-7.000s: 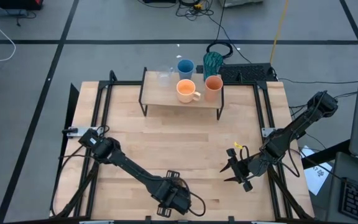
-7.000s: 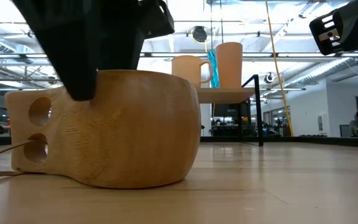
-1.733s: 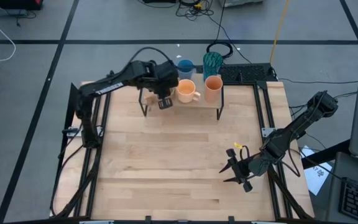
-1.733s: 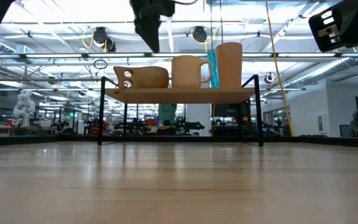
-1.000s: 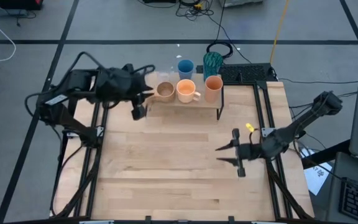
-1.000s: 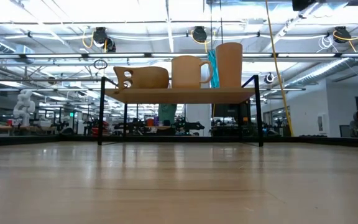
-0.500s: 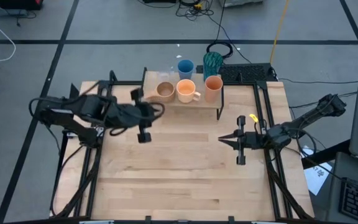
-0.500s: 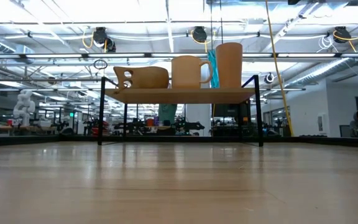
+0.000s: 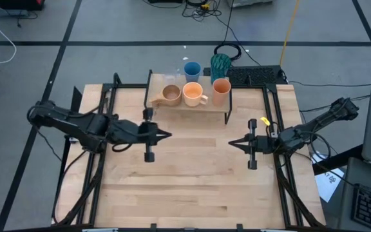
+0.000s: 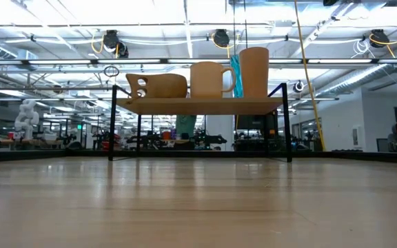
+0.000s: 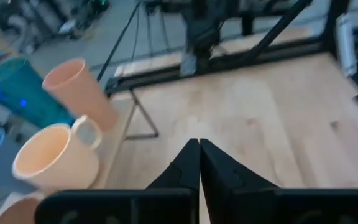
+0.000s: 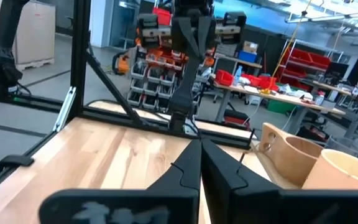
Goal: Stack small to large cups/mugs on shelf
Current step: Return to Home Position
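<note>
The shelf (image 9: 179,106) stands at the table's far middle. Along its near edge stand the tan wooden cup (image 9: 171,94), the orange mug (image 9: 193,94) and the orange-brown tumbler (image 9: 221,91). Behind them are the clear glass (image 9: 170,78), the blue cup (image 9: 192,69) and the teal tumbler (image 9: 220,64). My left gripper (image 9: 167,135) hovers shut over the table's middle left, pointing right. My right gripper (image 9: 230,143) hovers shut at the middle right, pointing left. Both are empty (image 11: 199,152) (image 12: 199,149).
The low view shows the wooden cup (image 10: 156,85), mug (image 10: 209,79) and tumbler (image 10: 253,71) in a row on the shelf top (image 10: 198,105), on black legs. Bare tabletop (image 9: 192,180) lies between and in front of the grippers. Black frame rails (image 9: 272,122) line both sides.
My left gripper has swung from the table's near edge toward the far side, rising higher, and now points right. My right gripper has shifted slightly toward the far edge and shut. The tan wooden cup has moved from the table onto the shelf; the other cups have stayed put.
</note>
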Available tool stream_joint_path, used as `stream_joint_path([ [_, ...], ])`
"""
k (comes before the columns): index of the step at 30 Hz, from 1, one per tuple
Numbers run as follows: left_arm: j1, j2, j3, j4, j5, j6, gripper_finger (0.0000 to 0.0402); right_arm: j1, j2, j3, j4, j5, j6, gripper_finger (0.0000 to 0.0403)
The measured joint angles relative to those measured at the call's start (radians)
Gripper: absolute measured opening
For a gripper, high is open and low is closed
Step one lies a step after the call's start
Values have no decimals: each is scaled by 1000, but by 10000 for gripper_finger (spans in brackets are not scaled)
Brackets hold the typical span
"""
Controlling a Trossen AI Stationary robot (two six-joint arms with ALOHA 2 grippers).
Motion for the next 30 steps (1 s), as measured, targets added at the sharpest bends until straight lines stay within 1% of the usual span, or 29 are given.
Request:
stream_joint_path([
  [5,3,-111,-168,170,94,40,3,0,-17,0,-60,-1,5,0],
  [8,12,-186,-268,252,153,65,10,0,-18,0,-85,-3,-7,0],
  [11,22,-262,-365,331,184,70,13,0,-17,0,-99,-9,-19,0],
  [16,56,-375,-515,437,254,81,4,0,-17,0,-110,-103,-35,0],
  [22,95,-482,-696,562,341,78,13,0,-16,0,-168,-113,-35,0],
  [25,103,-520,-770,622,368,74,9,0,-16,-6,-181,-113,-35,0],
  [28,107,-552,-827,660,371,62,3,0,-23,-34,-171,-113,-34,0],
  [30,107,-573,-864,686,372,65,7,0,-24,-55,-155,-113,-22,0],
])
